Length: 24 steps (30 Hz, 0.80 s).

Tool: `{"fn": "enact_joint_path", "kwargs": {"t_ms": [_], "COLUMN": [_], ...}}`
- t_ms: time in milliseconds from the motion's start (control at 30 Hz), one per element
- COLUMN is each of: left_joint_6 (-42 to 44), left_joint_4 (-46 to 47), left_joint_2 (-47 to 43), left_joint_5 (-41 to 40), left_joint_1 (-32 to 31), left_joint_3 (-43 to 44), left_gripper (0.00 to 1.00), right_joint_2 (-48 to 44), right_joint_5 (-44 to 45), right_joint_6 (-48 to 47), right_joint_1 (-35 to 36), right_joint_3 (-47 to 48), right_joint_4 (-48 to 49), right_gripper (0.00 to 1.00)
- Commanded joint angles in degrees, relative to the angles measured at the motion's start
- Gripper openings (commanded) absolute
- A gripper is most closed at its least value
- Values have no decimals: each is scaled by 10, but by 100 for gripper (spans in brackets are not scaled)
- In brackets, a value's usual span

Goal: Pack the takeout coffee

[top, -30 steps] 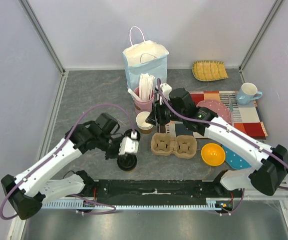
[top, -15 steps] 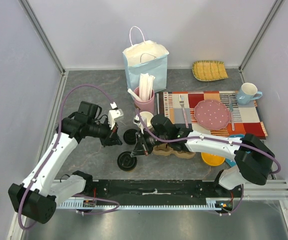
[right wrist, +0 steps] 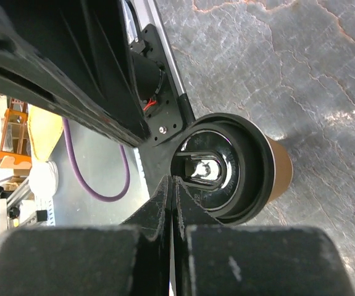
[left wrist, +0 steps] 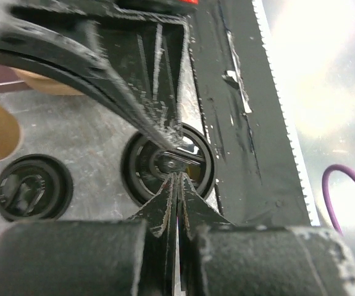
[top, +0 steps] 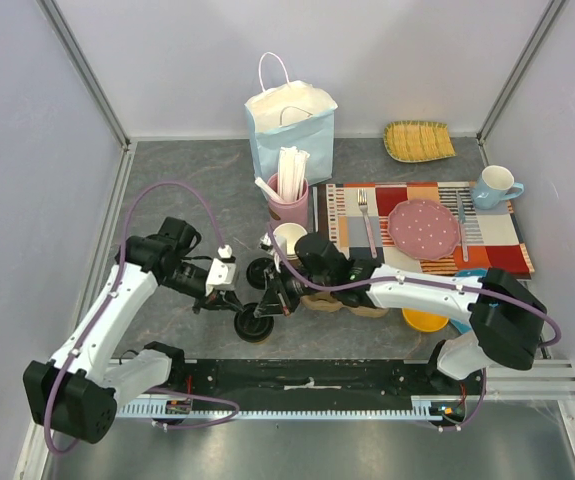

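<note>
On the table point(top: 167, 190), cannot make out much of the pulp cup carrier point(top: 322, 301), covered by the right arm. Find left hand point(left wrist: 176, 177) and right hand point(right wrist: 171, 180) pinched shut, empty, tips low over the takeout coffee point(top: 255, 325), upright near the front edge. Cannot tell contact. Just beside it, see a loose black lid point(left wrist: 32, 188).

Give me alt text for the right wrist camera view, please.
The right end effector, shut, has its tips at the rim of a brown paper cup with a black lid, on a grey marbled table. A purple cable shows at the left.
</note>
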Motion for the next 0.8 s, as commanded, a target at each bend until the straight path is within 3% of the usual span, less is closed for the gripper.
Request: {"fn": "enact_joint_path", "kwargs": {"t_ms": [0,233,367,567,767], "left_joint_6": [129,70,39,63,35], "left_joint_4": [-10,126,118,49,85], "left_joint_2": [9,2,-2,-27,-5], "left_joint_5": [16,-62,-32,3,8], "left_joint_1": [-11,-17,-17,-17,-18], "left_joint_3": [-64,-145,-130,-67,-45], "left_gripper": [2,2,2,2,2], "right_joint_2": [28,80,57,39,26], "right_joint_5": [9,11,16,-2,-4], "right_joint_6": [15,15,2,-22,-29], "right_joint_1": [6,4,-2,-1,-2], "right_joint_3": [-15,-64,-56,3,58], "right_joint_4": [63,71,37,-3,-22], "right_gripper": [0,0,0,0,0]}}
